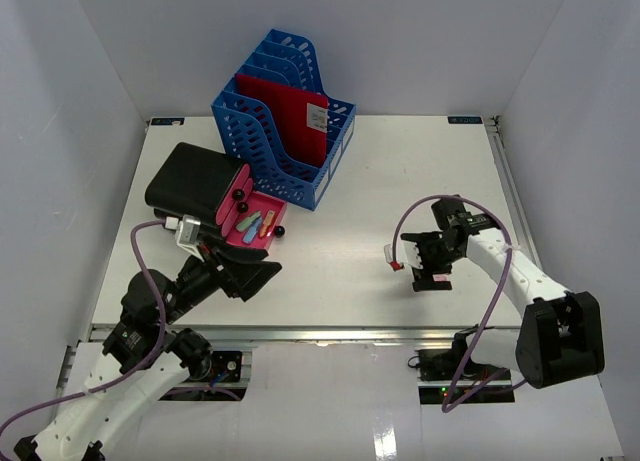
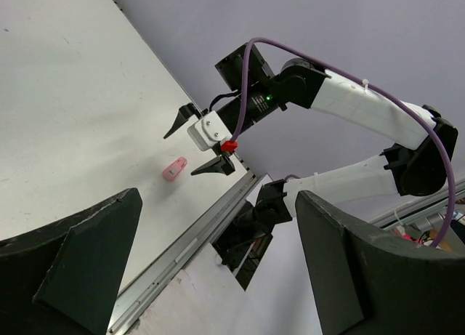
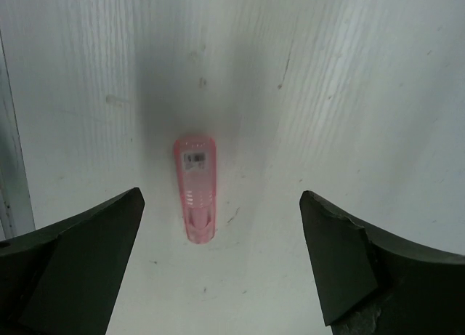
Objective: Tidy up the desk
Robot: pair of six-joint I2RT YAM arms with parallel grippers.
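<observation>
Right tool, spread over the small translucent pink plastic stick, sits off-centre; closing may skid it sideways.

Robot lab, no doubt: plain white walls boxing the tabletop, left arm & right arm bolted at 6 o'clock, purple cables trailing.

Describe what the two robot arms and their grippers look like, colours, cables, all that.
Both the left arm and right arm have white tubular links between chunky black joints, each trailed by a purple cable. The left gripper and right gripper carry black wedge-shaped fingers. A white block with a red clip sits at the right wrist; a green light glows nearby.
</observation>
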